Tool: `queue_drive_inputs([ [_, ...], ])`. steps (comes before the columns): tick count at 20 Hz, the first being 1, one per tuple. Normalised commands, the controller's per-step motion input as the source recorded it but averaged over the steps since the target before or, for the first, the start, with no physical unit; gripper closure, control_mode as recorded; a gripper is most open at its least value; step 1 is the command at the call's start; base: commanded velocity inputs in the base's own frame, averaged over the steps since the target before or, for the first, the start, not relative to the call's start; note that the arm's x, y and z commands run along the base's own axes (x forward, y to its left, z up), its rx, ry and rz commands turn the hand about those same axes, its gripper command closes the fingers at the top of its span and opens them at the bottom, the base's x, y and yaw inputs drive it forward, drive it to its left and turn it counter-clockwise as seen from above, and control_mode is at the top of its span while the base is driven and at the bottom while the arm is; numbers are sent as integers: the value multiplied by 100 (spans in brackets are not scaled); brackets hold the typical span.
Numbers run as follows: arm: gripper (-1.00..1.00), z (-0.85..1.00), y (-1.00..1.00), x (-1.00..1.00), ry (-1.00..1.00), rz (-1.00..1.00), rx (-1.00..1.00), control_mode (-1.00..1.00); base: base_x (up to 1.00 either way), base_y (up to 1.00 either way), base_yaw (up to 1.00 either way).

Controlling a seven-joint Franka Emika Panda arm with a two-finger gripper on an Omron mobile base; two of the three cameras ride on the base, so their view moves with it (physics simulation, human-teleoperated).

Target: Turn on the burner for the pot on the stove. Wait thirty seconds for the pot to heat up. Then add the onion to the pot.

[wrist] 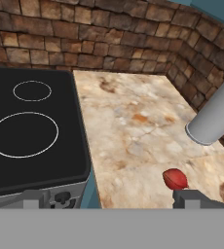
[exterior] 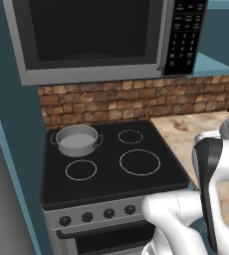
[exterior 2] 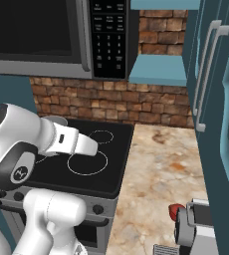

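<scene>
While looking from the left base view, finding the pot (exterior: 76, 141) sitting on the rear left zone of the stove (exterior: 111, 177), covering the burner beneath it, presumably placed there for heating. Showing nothing inside but its pale grey bottom. Noting four black knobs (exterior: 87, 217) lining the steel front of the stove, none being touched, and no zone glowing. Judging the burner step as not yet done, though unable to read any knob's setting. Seeing the white arm (exterior: 176, 214) crossing in front of the stove's lower right corner and bending away to the right.

Turning to the right base view, spotting the onion (exterior 2: 175, 211) lying on the marbled counter (exterior 2: 156, 159) well to the right of the stove (exterior 2: 111, 169), close to the counter's near edge. Finding the gripper (exterior 2: 196, 226) up at the left, in front of the stove, well away from the onion.

Moving to the hand view, seeing the two dark fingertips (wrist: 196, 198) standing wide apart, gripping nothing. Placing the onion (wrist: 175, 179) right of the stove (wrist: 36, 160), well beyond the right-hand tip, not between the fingers. Reckoning on needing a sideways shift before any closing around such a small round thing, likely to roll if nudged. Suggesting the knob first, the onion after.
</scene>
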Motion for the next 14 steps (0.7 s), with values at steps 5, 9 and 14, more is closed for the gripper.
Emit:
queue_drive_inputs([
  [5,-100,0,0,0,0,0,0,-100,0,0,0],
  [9,-100,0,0,0,0,0,0,-100,0,0,0],
  [14,-100,0,0,0,0,0,0,-100,0,0,0],
])
